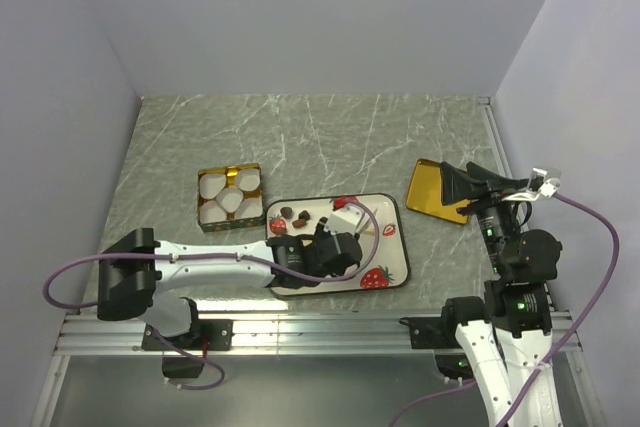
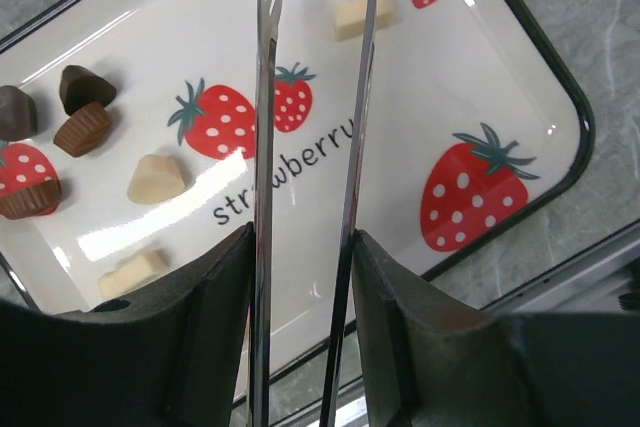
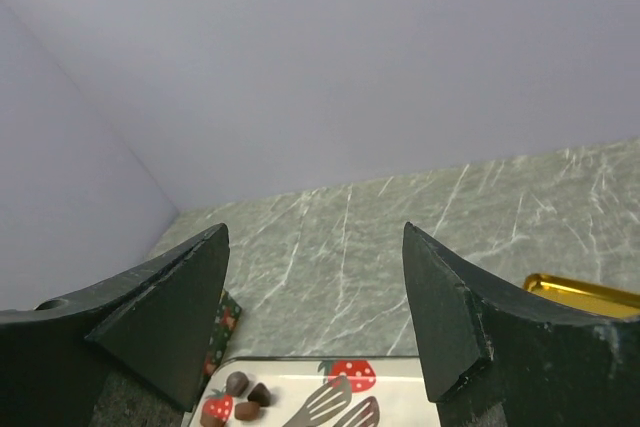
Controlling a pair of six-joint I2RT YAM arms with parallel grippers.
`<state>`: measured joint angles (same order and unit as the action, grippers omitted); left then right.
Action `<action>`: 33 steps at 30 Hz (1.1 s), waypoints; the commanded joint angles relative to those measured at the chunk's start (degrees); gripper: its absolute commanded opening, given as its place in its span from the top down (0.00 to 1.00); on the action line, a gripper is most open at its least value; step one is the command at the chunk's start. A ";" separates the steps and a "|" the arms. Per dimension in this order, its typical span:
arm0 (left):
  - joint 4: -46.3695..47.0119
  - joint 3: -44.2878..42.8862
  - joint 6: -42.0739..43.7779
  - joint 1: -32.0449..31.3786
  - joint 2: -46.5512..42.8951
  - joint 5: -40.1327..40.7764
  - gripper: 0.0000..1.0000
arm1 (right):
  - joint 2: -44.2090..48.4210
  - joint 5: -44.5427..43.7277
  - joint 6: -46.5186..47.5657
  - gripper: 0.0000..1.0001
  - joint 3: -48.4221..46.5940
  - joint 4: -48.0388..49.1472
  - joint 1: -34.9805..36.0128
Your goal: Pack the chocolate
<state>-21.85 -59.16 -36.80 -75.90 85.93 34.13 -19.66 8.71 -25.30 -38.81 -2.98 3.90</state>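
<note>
Tin [image 1: 230, 197] sits left of centre. Choc [image 2: 83, 112] lies on tray [image 2: 500, 77] by far edge, mostly its left end: small, light, rigid lumps, prob. smooth and easily marred, so pinch gently across sides. L gripper [image 2: 300, 237] clamped on tongs [image 2: 263, 147] over tray. R gripper [image 3: 312, 237] apart, empty, by right edge.

The white-and-black left arm [image 1: 220, 259] is lying low, reaching from its base toward the right, with its wrist angling downward. The black two-finger left gripper [image 2: 300, 247] is clamping a pair of silver metal tongs [image 2: 263, 127] between its fingers. The black-and-white right arm [image 1: 520, 252] is standing folded upright above its base. The black two-finger right gripper [image 3: 312, 237] is holding its jaws wide apart and pointing toward the far left, raised off the table.
</note>
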 commanded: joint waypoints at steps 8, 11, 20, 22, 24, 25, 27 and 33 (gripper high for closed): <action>-2.14 -5.27 -5.74 -4.61 3.27 4.01 0.51 | 3.49 0.96 -0.37 0.23 -0.13 -4.92 0.23; -3.37 -5.97 -6.97 -4.61 4.59 4.37 0.50 | 3.84 0.96 -0.37 0.23 -0.04 -5.19 0.32; -4.52 -8.17 -6.62 -4.79 7.76 4.72 0.50 | 4.46 -0.10 -0.01 0.23 -0.13 -5.89 0.32; -4.52 -8.34 -6.53 -4.79 8.02 4.54 0.50 | 4.46 -0.18 -0.01 0.23 -0.04 -5.81 0.23; -4.87 -8.52 -6.53 -4.79 8.20 4.28 0.50 | 4.28 -0.19 0.07 0.23 0.05 -5.81 0.23; -5.13 -8.61 -6.62 -4.79 8.37 4.19 0.50 | 4.37 -0.18 -0.01 0.23 0.05 -5.81 0.32; -5.40 -8.61 -6.53 -4.79 8.64 4.28 0.50 | 4.45 -0.10 -0.01 0.23 0.05 -5.89 0.32; -4.61 -8.52 -5.48 -4.79 8.90 3.58 0.55 | 5.33 -0.97 0.16 0.23 -0.13 -6.51 0.23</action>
<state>-27.27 -65.28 -42.70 -80.34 94.50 37.17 -15.31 8.54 -25.67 -38.81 -9.23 3.88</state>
